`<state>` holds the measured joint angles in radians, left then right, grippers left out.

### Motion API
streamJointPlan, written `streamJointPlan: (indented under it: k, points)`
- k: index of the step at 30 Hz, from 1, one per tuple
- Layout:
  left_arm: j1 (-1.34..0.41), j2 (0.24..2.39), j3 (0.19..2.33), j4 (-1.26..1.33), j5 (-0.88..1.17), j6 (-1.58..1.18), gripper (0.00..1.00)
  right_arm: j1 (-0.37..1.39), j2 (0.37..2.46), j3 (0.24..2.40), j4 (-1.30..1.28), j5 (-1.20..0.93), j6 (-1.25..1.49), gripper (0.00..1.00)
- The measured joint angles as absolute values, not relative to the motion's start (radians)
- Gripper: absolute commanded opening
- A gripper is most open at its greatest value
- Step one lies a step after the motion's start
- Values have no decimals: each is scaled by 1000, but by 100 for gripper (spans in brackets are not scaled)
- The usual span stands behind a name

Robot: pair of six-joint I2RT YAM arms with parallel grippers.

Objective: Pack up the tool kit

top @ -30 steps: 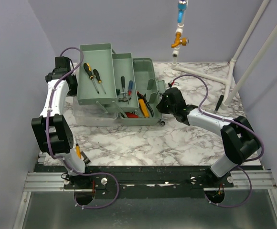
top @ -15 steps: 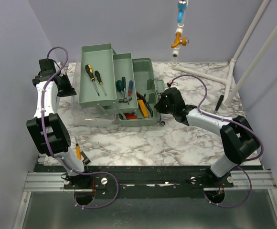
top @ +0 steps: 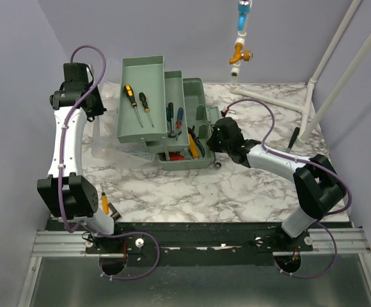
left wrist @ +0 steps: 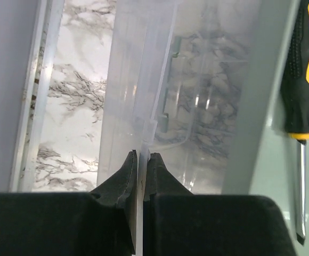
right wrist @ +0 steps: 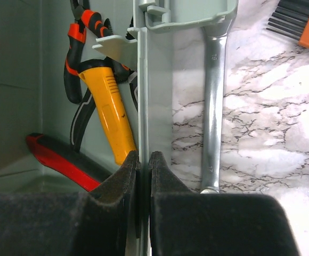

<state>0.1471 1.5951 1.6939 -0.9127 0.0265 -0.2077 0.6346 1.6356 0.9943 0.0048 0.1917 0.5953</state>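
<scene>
On the white marble tabletop: your sage-green plastic cantilever toolbox sits centre-back, trays fanned open, screwdrivers inside.
Your left gripper: fingers pinch a clear plastic lid.
Your right gripper: fingers clamp the toolbox wall.
Room: lilac walls.

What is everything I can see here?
toolbox: 1, green, open on table
top-tray screwdrivers: 2, black-yellow, top tray
second-tray screwdrivers: 2, dark handles, second tray
yellow-handled tool: 1, yellow, box bottom
pliers: 1, black-red, box bottom
red tool: 1, red, box bottom
wrench: 1, silver, table beside box
hex key set: 1, black-orange, table
clear plastic piece: 1, see-through, left of trays
pipe fitting: 1, blue, white, orange, hanging at back
white pipes: several, white, far right
table: 1, white marble
left gripper: 1, black, shut on clear plastic piece
right gripper: 1, black, shut on toolbox wall
</scene>
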Motion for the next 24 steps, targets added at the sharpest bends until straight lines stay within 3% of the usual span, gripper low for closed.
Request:
streamJointPlan:
  k: [8,17,21,24]
  points:
    - [-3,1525,1761,-1008,-210,-194,0,695,1662,1031,-19,232,603,1]
    - [-291,1496,1803,-1025,-637,-101,0,811,1677,1049,-26,294,670,1]
    - [-427,1502,1808,-1020,-819,-20,0,882,1668,1038,-30,321,723,11]
    - [-489,1513,1808,-1014,-910,24,0,893,1652,1019,-27,319,746,34]
